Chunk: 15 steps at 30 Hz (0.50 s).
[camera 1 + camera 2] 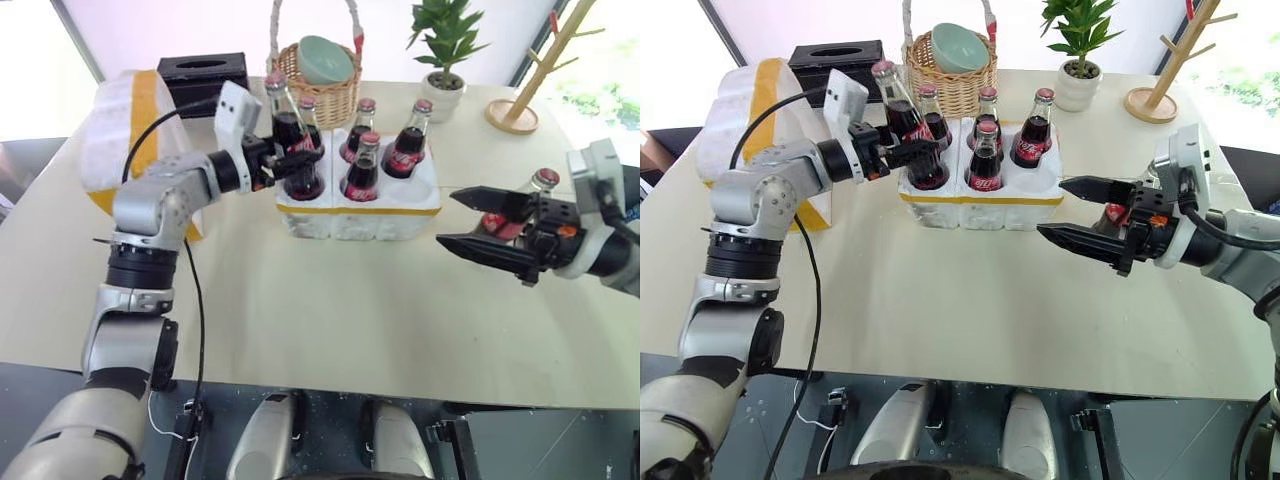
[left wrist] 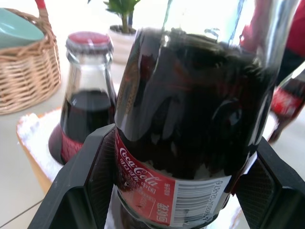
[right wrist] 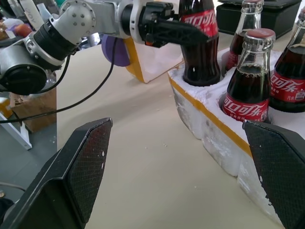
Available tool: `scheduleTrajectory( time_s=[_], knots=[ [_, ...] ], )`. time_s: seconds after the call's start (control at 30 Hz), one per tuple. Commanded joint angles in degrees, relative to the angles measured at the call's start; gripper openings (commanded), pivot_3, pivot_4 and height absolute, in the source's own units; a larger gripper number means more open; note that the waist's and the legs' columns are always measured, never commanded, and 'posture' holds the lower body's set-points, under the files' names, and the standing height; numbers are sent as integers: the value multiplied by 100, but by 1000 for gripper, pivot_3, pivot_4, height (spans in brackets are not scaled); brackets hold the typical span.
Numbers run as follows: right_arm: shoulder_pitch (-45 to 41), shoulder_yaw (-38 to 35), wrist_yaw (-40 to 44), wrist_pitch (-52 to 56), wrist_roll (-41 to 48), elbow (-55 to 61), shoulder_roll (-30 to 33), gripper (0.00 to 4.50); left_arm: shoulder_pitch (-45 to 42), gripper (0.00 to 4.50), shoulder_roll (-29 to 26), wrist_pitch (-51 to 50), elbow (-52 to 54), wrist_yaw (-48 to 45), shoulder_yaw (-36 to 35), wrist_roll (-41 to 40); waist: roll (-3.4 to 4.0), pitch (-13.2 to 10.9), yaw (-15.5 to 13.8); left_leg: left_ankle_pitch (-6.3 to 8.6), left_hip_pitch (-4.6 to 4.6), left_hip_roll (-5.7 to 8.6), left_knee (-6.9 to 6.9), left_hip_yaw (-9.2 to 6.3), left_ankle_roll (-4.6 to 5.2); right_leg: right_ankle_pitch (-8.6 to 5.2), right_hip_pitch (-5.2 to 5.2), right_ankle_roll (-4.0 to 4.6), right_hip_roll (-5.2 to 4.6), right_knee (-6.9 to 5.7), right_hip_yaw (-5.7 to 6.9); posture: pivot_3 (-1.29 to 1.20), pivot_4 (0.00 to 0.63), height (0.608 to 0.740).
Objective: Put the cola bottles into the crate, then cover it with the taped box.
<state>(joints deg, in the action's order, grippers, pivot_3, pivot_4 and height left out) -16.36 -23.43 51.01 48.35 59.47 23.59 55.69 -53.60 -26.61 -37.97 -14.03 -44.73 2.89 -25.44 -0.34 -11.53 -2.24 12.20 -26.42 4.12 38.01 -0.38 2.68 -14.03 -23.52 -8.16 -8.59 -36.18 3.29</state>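
5 cola bottles (image 1: 361, 165) in the crate (image 1: 360, 212); 1 on the table (image 1: 330, 310) right.

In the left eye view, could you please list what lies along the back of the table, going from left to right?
Taped box → tissue box → wicker basket → potted plant → wooden rack.
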Motion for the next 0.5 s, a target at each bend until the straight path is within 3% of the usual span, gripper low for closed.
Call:
scheduleTrajectory(
  time_s=[0.03, 0.3, 0.5],
  knots=[
    [-15, -203, 3, -149, -10, 98, 8, 4500, -83, 2797, -117, 255, 206, -230, 37, 164, 0, 0, 1, 1, 0, 0, 0, 0, 1, 0, -1, 0, 0, 1, 0, 0, 150, 736],
    [-201, -8, -70, -298, -271, -63, -59, 4500, 211, 2797, 285, 738, -411, 61, 464, 944, 2, 1, 5, 2, 2, -1, 0, 0, 3, 0, 1, 0, 0, 0, 0, 0, 150, 736],
    [-294, 63, -99, -320, -332, -114, -93, 4500, 377, 2797, 408, 846, -429, 140, 343, 1053, 9, 6, -2, 2, 8, -2, 0, 0, 4, 2, 6, 1, -1, -1, 0, 0, 150, 736]
  ],
)
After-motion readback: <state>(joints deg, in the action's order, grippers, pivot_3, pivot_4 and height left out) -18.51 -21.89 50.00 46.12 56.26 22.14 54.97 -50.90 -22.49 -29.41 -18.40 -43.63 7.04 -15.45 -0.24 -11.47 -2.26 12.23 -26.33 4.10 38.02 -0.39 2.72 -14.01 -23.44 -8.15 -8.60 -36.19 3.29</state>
